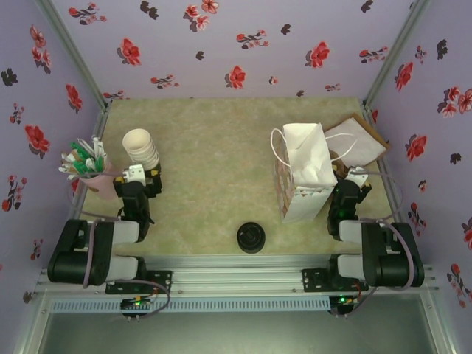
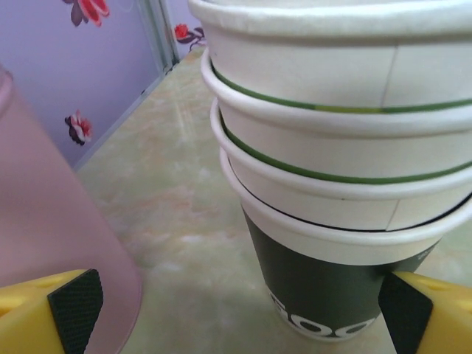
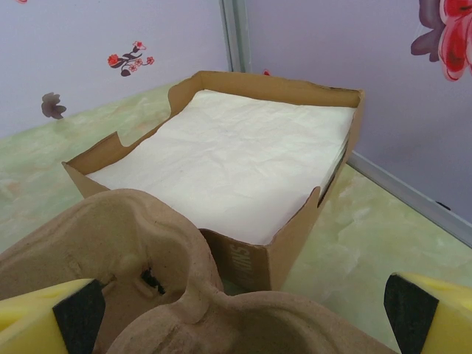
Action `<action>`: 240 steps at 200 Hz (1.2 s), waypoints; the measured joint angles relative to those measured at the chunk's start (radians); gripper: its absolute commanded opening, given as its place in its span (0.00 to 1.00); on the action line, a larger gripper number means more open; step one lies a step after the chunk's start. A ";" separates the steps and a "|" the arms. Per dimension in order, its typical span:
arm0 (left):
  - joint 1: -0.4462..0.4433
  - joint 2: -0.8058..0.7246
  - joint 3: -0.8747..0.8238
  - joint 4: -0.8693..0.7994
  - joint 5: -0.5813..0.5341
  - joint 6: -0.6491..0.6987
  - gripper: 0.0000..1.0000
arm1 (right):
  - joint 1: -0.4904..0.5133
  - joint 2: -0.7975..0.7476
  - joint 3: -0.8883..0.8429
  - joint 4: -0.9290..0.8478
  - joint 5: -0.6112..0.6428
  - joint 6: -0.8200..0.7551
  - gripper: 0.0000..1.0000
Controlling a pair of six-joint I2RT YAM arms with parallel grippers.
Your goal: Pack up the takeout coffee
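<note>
The takeout coffee cups are in view. A stack of lidless cream cups (image 1: 140, 150) stands at the left; in the left wrist view the stack (image 2: 339, 147) looms close, its bottom cup dark with white lettering. My left gripper (image 1: 137, 175) sits just in front of it, open (image 2: 240, 328), and the stack's base stands between the spread fingers, near the right pad (image 2: 404, 317). Black lids (image 1: 251, 237) lie at the front centre. My right gripper (image 1: 354, 180) is open (image 3: 240, 328) over a brown pulp cup carrier (image 3: 147, 287), holding nothing.
A white paper bag (image 1: 306, 173) with handles stands left of the right gripper. A cardboard box of white napkins (image 3: 243, 158) lies beyond the carrier, near the right wall. A pink cup of stirrers (image 1: 88, 166) stands left of the cup stack.
</note>
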 measured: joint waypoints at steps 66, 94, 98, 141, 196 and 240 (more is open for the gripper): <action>0.003 0.108 0.007 0.130 0.035 0.036 0.99 | 0.010 0.026 0.011 0.016 0.000 -0.016 0.99; 0.016 0.150 0.036 0.141 0.043 0.035 0.99 | 0.018 0.046 0.014 0.021 0.001 -0.031 0.99; 0.021 0.156 0.039 0.142 0.045 0.035 0.99 | 0.019 0.049 0.016 0.021 0.001 -0.033 0.99; 0.048 0.182 0.050 0.146 0.071 0.032 0.99 | 0.021 0.127 0.047 0.061 -0.004 -0.053 0.99; 0.048 0.182 0.097 0.098 0.079 0.032 0.99 | 0.021 0.222 0.135 0.053 -0.061 -0.077 0.99; 0.048 0.182 0.129 0.037 0.082 0.031 0.99 | 0.023 0.227 0.149 0.033 -0.082 -0.079 0.99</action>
